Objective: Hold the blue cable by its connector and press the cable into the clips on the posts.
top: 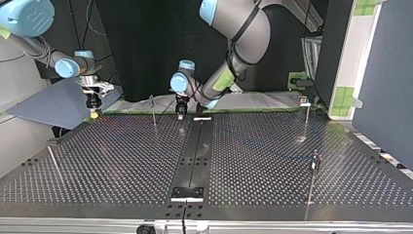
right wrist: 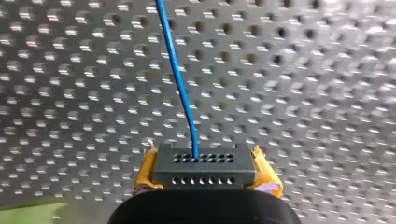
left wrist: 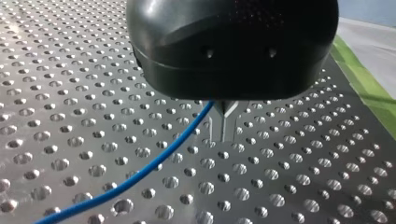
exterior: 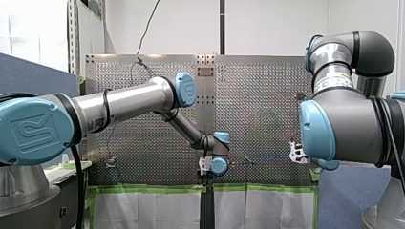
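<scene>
Holds blue cable (right wrist: pixel 180 79) by black connector (right wrist: pixel 204 161), squeezed between yellow pads of my right pincer (right wrist: pixel 204 173), in front of perforated metal panel (right wrist: pixel 303 93). Leads toward my left pincer (left wrist: pixel 226 109); cannot tell if spread or pinching, housing in the way. Thin posts (top: pixel 153 109) stick out; clips too small to see.

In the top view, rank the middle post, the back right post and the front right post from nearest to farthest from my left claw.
1. Middle post: at the back, just beside my left claw, toward the view's left.
2. Back right post: near the far edge, well off to the view's right.
3. Front right post: also at the right, but much nearer the camera.
</scene>
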Controlling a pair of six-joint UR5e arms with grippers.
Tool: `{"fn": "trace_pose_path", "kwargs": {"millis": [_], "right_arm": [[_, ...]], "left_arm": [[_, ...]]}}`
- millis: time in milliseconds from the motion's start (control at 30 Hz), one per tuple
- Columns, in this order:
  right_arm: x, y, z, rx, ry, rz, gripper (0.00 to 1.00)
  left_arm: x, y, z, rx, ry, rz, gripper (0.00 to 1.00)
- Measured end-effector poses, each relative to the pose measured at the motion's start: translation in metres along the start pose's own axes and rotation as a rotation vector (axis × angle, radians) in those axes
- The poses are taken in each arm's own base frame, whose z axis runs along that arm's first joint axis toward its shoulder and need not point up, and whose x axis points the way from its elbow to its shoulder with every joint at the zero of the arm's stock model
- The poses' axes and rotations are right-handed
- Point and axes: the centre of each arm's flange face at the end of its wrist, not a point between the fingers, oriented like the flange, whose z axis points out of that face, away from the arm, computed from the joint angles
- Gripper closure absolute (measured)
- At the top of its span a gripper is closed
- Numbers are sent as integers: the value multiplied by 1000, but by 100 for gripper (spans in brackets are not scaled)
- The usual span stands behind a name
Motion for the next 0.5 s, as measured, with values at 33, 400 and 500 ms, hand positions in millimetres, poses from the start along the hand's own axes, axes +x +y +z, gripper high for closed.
{"fn": "trace_pose_path", "kwargs": {"millis": [33, 400, 500], "right_arm": [[-6, -1, 1, 1, -11, -1, 100], [-10, 4, 11, 4, -23, -13, 100], [-7, 3, 15, 8, -17, -13, 100]], "left_arm": [[0, 1, 1, 0, 0, -2, 100], [-9, 3, 9, -1, -13, -33, 100], [-10, 3, 9, 1, -8, -34, 100]]}}
